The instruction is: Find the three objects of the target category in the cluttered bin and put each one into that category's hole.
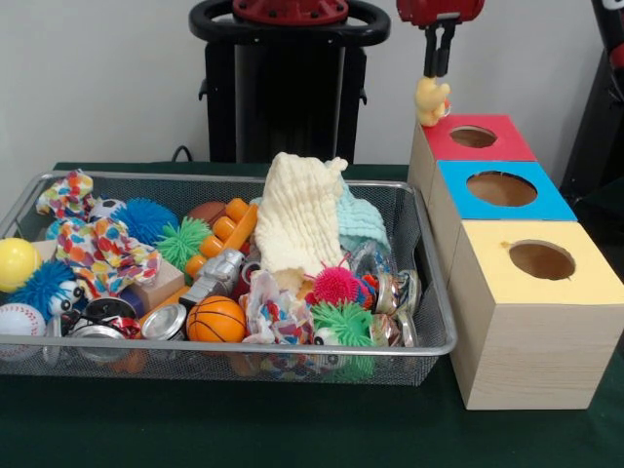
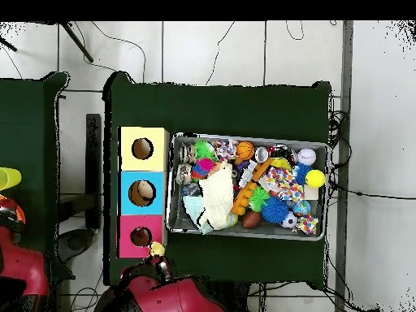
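Tool (image 1: 435, 70) is clamped on a small yellow plush toy (image 1: 431, 100), hanging it just above and beside the bin-side edge of the red box (image 1: 483, 148), not over the red box's hole (image 1: 474, 136) yet. Overhead view agrees: toy (image 2: 156, 249) sits at the red box's corner nearest the robot, hole (image 2: 140, 236) a bit further in. Blue box (image 1: 517, 193) and yellow box (image 1: 556, 278) are next in the row, beyond the red box toward the camera. Wire bin (image 1: 429, 343) beside the red box is full of balls, cloths, cans and spiky toys; I can't pick out the other targets from here. My read: this is the drop step for one item. To do it well, shift the toy sideways until it's centred over the red box's hole, lower so the body is inside the rim, then release. The toy looks soft and dangles off-axis, so centre the toy, not the tool. Risk: it catches the rim and rests on the red box's lid.
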Robot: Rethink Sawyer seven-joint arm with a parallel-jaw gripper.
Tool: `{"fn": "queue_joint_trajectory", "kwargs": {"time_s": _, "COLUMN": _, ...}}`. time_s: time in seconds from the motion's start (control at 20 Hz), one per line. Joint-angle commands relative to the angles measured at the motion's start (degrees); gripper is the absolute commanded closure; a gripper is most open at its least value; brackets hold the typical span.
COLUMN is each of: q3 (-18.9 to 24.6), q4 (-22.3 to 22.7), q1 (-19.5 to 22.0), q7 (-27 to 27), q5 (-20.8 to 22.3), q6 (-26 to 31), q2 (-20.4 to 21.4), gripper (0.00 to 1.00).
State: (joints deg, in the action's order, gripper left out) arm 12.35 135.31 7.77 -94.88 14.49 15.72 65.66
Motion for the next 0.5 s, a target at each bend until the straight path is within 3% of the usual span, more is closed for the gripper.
{"fn": "queue_joint_trajectory", "kwargs": {"time_s": 0.05, "q3": -2.9, "q4": -5.8, "q1": -3.7, "q7": -14.4, "q5": -6.1, "q6": 7.4, "q2": 0.9, "gripper": 1.0}}
{"fn": "queue_joint_trajectory", "kwargs": {"time_s": 0.5, "q3": -4.4, "q4": -8.1, "q1": -5.8, "q7": -12.6, "q5": -10.2, "q6": 12.0, "q2": 2.3, "gripper": 1.0}}
